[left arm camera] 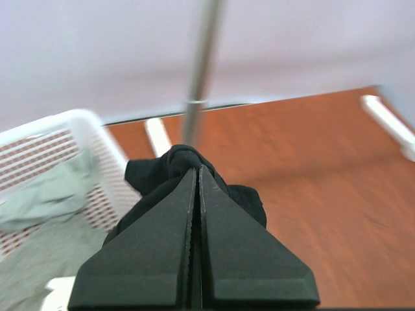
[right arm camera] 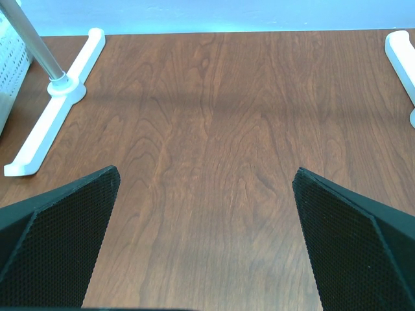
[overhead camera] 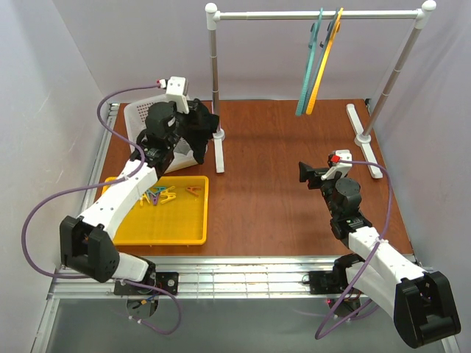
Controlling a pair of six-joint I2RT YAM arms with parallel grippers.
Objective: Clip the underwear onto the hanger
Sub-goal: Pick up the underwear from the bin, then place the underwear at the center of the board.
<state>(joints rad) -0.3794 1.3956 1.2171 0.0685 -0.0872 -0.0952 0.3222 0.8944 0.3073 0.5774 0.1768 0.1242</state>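
My left gripper (overhead camera: 190,112) is shut on the black underwear (overhead camera: 197,126) and holds it in the air just right of the white basket (overhead camera: 136,118). In the left wrist view the closed jaws (left arm camera: 196,172) pinch a bunched fold of the underwear (left arm camera: 155,172), which hangs below them. The teal hanger (overhead camera: 309,66) hangs from the rack's rail at the back right, beside a yellow hanger (overhead camera: 325,62). My right gripper (overhead camera: 303,172) is open and empty over the bare table, far from both; its fingers (right arm camera: 61,240) are spread wide.
The white rack's left pole (overhead camera: 214,81) stands right next to the lifted underwear, its foot (overhead camera: 218,151) below. A grey-green cloth (left arm camera: 45,194) lies in the basket. A yellow tray (overhead camera: 184,220) with coloured clips (overhead camera: 163,196) sits at front left. The rack's right foot (overhead camera: 363,140) lies at right.
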